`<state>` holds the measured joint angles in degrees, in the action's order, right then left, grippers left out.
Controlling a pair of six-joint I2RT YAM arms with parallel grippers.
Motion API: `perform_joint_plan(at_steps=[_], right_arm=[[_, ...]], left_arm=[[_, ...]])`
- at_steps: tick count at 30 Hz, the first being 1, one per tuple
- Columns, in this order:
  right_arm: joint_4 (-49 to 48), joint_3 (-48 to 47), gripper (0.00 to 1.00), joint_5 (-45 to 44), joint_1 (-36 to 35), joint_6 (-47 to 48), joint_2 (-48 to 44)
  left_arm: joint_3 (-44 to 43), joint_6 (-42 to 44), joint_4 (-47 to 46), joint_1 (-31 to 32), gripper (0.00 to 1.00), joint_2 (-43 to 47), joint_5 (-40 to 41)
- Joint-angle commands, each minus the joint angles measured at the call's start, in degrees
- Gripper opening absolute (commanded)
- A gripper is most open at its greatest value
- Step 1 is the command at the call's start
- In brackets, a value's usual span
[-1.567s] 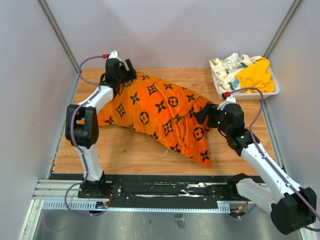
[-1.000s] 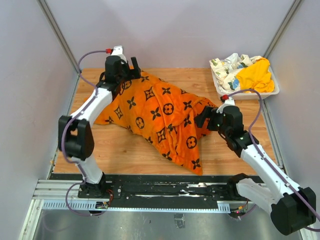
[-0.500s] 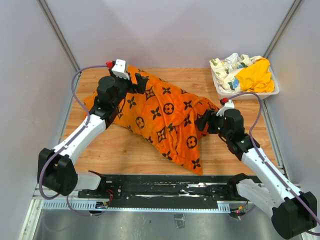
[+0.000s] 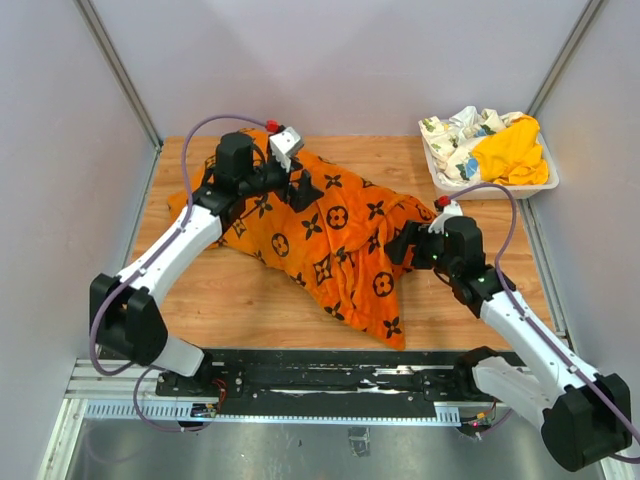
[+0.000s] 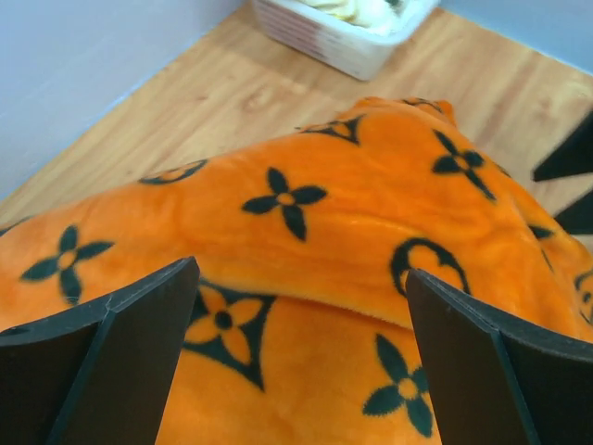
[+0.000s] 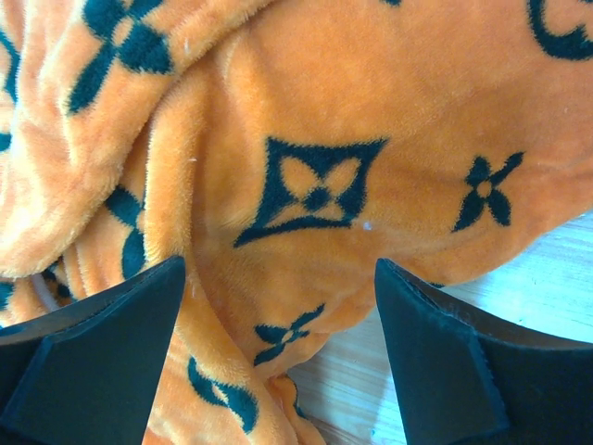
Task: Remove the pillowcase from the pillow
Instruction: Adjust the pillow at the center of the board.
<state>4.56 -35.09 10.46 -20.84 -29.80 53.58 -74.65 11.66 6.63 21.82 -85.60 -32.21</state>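
On the wooden surface (image 4: 250, 295), the orange monogram pillowcase (image 4: 320, 235) sprawls left of the white tray (image 4: 547, 182), the pillow hidden inside it.
The left claw (image 4: 303, 187) hangs spread wide over the middle of the pillowcase. The right claw (image 4: 398, 245), also spread, sits at the end nearest the tray and pinches nothing. The step would likely go best with one claw pinning the stuffing through the cloth and the other nipping loose fabric only.

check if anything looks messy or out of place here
The orange pillowcase lies crumpled and skewed across the table, one corner trailing toward the near edge. Cloths are heaped above the rim of the tray. Nothing looks damaged.
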Motion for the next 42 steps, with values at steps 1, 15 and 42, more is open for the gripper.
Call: perform_joint_plan(at_steps=[1,15,42], right_arm=[[0.31,-1.46,0.86,1.60,-0.76,0.13,-2.41],[5.65,-2.20,0.89,5.23,-0.95,-2.13,-11.41],[8.99,-4.33,0.45,8.34,-1.04,5.97,-0.81]], left_arm=[[4.90,-8.29,-14.45,-0.21,0.99,4.78,21.32],[-9.76,-14.90,-24.62,-7.30,0.98,-19.83,59.77],[17.06,-8.98,-14.62,30.38,0.98,10.42,45.27]])
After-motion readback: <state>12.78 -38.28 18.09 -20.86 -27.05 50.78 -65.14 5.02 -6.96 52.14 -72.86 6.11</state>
